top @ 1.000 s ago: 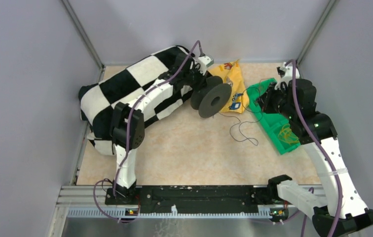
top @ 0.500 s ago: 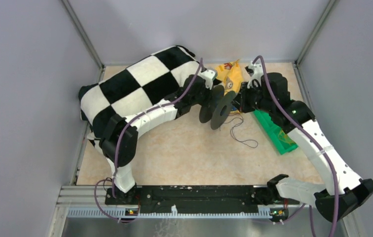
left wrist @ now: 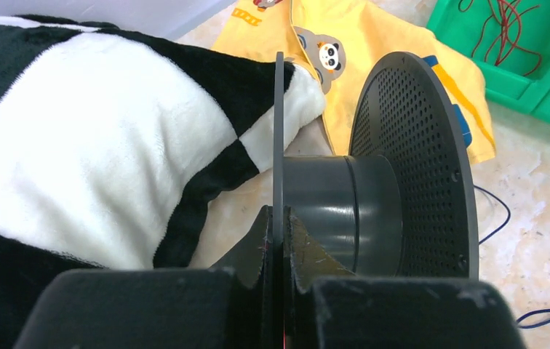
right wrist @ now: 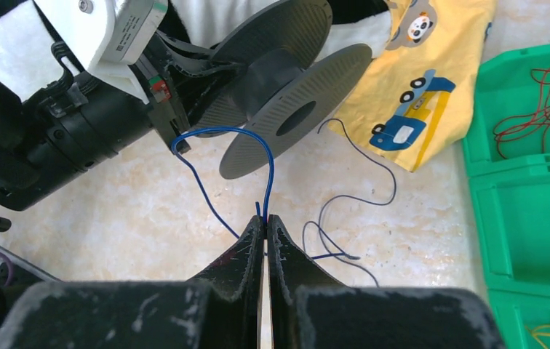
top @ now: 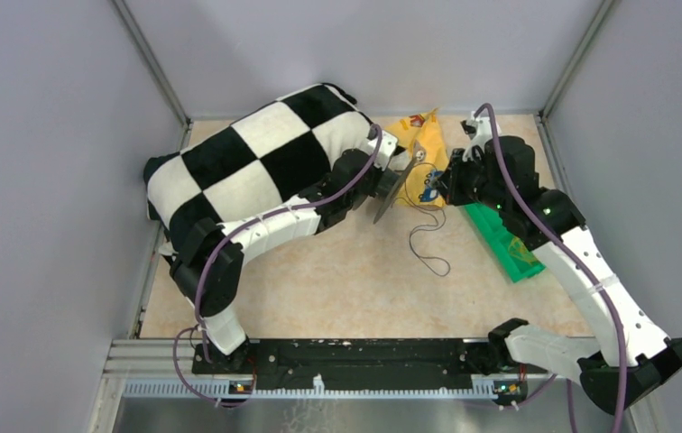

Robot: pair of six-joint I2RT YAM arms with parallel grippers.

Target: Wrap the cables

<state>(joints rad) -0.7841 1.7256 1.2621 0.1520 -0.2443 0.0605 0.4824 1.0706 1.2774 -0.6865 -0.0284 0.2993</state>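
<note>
Right gripper [right wrist: 265,220] is pinched shut on blue cable [right wrist: 270,169]; slack trails on table [right wrist: 432,218]. Beyond, left gripper [left wrist: 279,218] clamps the flange of spool [right wrist: 330,69]. Winding appears barely begun; next, the cable needs laying against the hub.

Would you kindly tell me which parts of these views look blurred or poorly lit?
Left wrist: the left gripper is soft up close, the spool sharp. Right wrist: the right gripper blurs, the blue cable is crisp. Top external: even light, no glare.
</note>
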